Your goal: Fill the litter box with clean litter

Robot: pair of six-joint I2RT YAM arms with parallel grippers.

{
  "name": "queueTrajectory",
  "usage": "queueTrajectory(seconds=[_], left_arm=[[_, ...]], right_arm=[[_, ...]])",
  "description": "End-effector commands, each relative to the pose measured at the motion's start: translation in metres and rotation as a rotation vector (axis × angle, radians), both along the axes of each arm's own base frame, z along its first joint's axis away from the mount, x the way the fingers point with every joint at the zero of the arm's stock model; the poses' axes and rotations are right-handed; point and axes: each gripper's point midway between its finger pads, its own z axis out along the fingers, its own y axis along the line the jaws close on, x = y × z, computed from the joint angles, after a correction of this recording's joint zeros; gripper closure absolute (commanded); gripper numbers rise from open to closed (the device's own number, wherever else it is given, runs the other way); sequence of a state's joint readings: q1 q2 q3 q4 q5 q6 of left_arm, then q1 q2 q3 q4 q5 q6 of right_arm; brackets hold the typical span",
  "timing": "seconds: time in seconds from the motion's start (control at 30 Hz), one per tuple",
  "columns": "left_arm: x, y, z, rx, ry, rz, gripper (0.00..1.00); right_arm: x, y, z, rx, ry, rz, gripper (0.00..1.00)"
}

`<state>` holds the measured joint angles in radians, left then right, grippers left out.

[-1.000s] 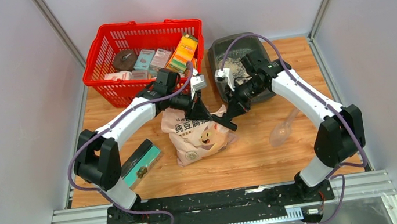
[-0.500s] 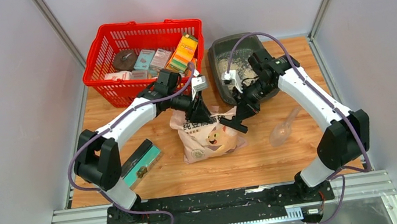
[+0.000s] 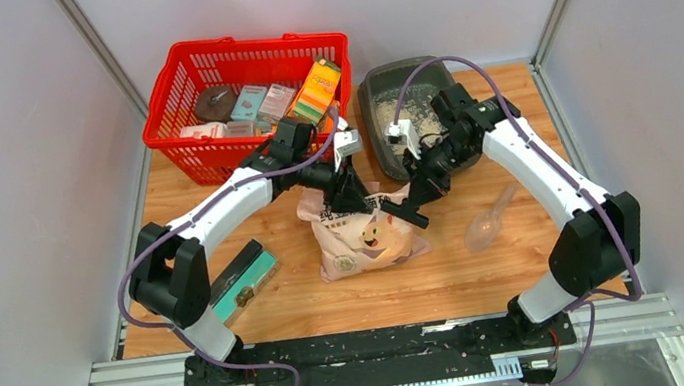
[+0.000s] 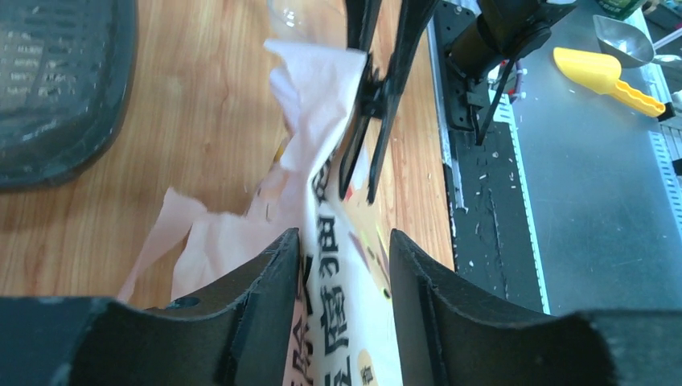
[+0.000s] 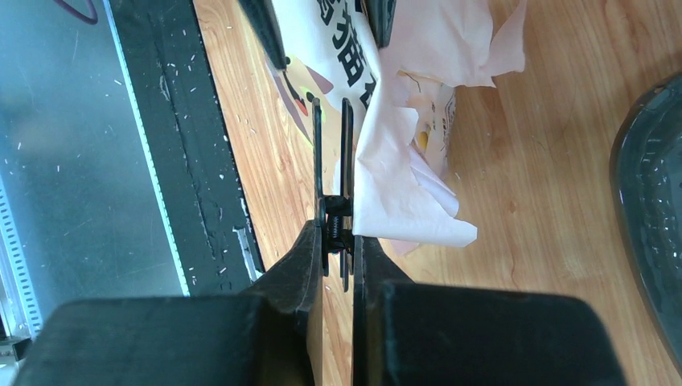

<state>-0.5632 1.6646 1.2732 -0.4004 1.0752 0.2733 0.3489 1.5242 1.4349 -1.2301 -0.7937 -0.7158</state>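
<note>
Top external: left gripper spread astride pinkish-beige litter bag top, right gripper pinching thin black clip at bag edge, dark grey rectangular plastic litter box beyond both, pale granules inside.

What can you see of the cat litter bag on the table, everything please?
The litter bag is soft pinkish-beige, printed with dark Chinese characters and a cartoon cat. It stands upright on the wooden table near the litter box, its torn top crumpled. The open left gripper straddles its upper printed part. A black clip, held by the shut right gripper, lies against its top edge.
</note>
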Motion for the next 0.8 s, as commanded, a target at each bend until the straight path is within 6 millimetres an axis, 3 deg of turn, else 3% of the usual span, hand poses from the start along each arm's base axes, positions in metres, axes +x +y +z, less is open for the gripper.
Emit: queueTrajectory(seconds=[0.0, 0.23, 0.47, 0.57, 0.6, 0.7, 0.73, 0.77], left_arm=[[0.001, -0.023, 0.021, -0.080, -0.096, -0.083, 0.46], [0.007, -0.041, 0.025, -0.101, -0.103, -0.116, 0.44], [0.005, -0.053, 0.007, -0.091, -0.074, -0.145, 0.45], [0.000, -0.056, 0.002, -0.092, -0.053, -0.165, 0.59], [-0.001, -0.057, 0.003, -0.097, -0.047, -0.169, 0.78], [-0.001, -0.058, 0.002, -0.100, -0.033, -0.174, 1.00], [-0.001, -0.057, 0.003, -0.100, -0.034, -0.173, 1.00], [-0.001, -0.057, 0.003, -0.098, -0.039, -0.170, 1.00]], right_arm=[[0.018, 0.016, 0.025, 0.106, -0.076, 0.003, 1.00], [0.021, 0.016, 0.024, 0.098, -0.086, 0.006, 1.00], [0.019, 0.016, 0.022, 0.100, -0.078, 0.006, 1.00], [0.019, 0.016, 0.020, 0.098, -0.073, 0.003, 1.00], [0.019, 0.016, 0.019, 0.096, -0.070, 0.000, 1.00], [0.020, 0.015, 0.016, 0.089, -0.063, -0.006, 1.00], [0.020, 0.015, 0.017, 0.084, -0.062, -0.016, 0.97], [0.023, 0.012, 0.016, 0.070, -0.058, -0.038, 0.78]])
